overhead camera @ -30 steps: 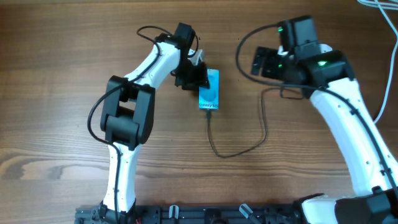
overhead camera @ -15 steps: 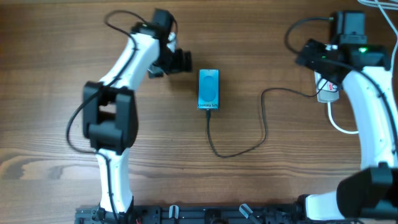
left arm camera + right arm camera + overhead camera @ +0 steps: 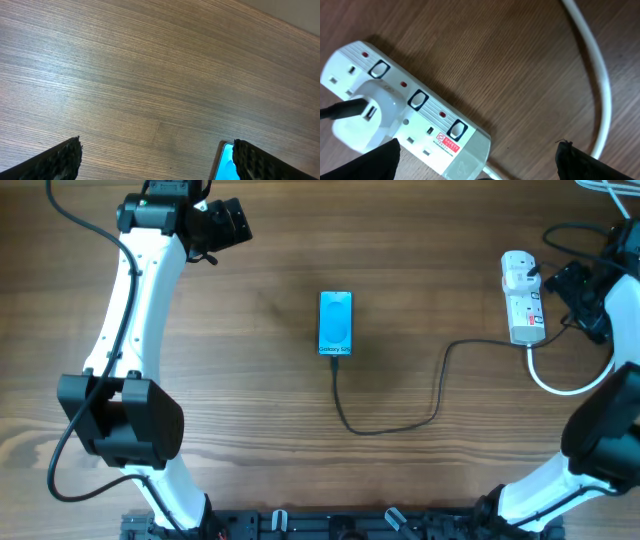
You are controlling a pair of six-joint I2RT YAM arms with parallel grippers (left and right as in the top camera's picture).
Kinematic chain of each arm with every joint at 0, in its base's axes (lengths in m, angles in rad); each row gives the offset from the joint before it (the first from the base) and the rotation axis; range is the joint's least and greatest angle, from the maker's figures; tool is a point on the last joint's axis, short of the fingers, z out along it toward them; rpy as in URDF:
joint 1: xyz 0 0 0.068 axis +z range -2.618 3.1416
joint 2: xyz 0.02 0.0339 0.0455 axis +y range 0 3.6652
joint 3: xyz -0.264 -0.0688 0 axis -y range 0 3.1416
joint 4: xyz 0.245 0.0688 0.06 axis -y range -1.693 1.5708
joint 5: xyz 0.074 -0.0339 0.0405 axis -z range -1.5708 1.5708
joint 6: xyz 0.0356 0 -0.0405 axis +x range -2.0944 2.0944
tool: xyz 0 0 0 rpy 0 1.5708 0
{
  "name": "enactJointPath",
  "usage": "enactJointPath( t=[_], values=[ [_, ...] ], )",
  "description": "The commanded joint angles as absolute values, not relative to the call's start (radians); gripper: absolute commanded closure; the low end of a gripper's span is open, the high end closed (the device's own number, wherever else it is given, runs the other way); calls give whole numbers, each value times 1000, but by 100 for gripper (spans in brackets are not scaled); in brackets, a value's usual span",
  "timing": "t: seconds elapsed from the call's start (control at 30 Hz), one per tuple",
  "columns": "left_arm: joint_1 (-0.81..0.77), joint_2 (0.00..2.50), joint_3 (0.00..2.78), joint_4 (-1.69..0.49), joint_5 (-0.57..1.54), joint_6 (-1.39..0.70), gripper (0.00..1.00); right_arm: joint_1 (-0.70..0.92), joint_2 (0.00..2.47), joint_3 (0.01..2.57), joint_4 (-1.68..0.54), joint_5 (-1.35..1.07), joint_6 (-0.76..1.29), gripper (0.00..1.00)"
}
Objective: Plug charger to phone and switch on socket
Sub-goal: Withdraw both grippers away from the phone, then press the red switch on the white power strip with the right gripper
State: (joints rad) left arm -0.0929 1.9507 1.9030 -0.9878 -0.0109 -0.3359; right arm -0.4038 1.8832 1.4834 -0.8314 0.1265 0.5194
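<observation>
The phone [image 3: 336, 324] lies flat mid-table, turquoise screen up. The thin black charger [image 3: 390, 428] runs from the phone's near end, loops right and climbs to the white socket [image 3: 522, 298] at the far right. My left gripper [image 3: 230, 222] hovers open at the far left, well away from the phone. In the left wrist view it [image 3: 157, 162] spans bare wood, with a phone [image 3: 225, 164] corner by the right finger. My right gripper [image 3: 574, 286] is open beside the socket. Its wrist view shows the gripper [image 3: 477, 166] over the socket [image 3: 415, 107] end, with rocker switches and a white plug [image 3: 365, 115].
The socket's thick white lead [image 3: 560, 385] curls toward the table's right edge and also shows in the right wrist view [image 3: 597, 75]. More white cable [image 3: 610, 192] lies at the top right corner. A black rail [image 3: 330, 525] runs along the near edge.
My left gripper let go at the phone, opened and swung up to the far left. The right arm moved right from mid-table to beside the socket. The phone stayed put.
</observation>
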Motion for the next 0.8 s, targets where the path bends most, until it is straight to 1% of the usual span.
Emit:
enactJointPath(
  t=[0.0, 0.07, 0.13, 0.23, 0.3, 0.37, 0.43, 0.47, 0.5, 0.63, 0.7, 0.77],
  values=[
    [-88, 1954, 1898, -988, -28, -345, 0, -405, 1906, 1482, -819, 25, 472, 0],
    [-88, 1954, 1898, -988, -28, -345, 0, -405, 1884, 1486, -828, -74, 390, 0],
    [-88, 1954, 1898, -988, -28, -345, 0, -402, 1832, 1486, -860, -165, 361, 0],
    [-88, 1954, 1898, -988, -28, -345, 0, -402, 1714, 1486, -904, -229, 334, 0],
    [-88, 1954, 1898, -988, -28, -345, 0, -402, 1591, 1486, -909, -253, 297, 0],
    [-88, 1954, 1898, -988, -28, -345, 0, -404, 1504, 1486, -889, -215, 300, 0],
    [-88, 1954, 1898, -988, -28, -345, 0, -408, 1446, 1486, -873, 8, 440, 0],
    [-88, 1954, 1898, -988, -28, -345, 0, -413, 1441, 1486, -875, 117, 495, 0],
    [-88, 1954, 1898, -988, -28, -345, 0, -422, 1457, 1485, -875, 189, 508, 0],
    [-88, 1954, 1898, -988, -28, -345, 0, -482, 1589, 1484, -913, 181, 533, 0],
    [-88, 1954, 1898, -988, -28, -345, 0, -497, 1662, 1484, -916, 134, 505, 0],
    [-88, 1954, 1898, -988, -28, -345, 0, -493, 1760, 1485, -922, -28, 384, 0]
  ],
)
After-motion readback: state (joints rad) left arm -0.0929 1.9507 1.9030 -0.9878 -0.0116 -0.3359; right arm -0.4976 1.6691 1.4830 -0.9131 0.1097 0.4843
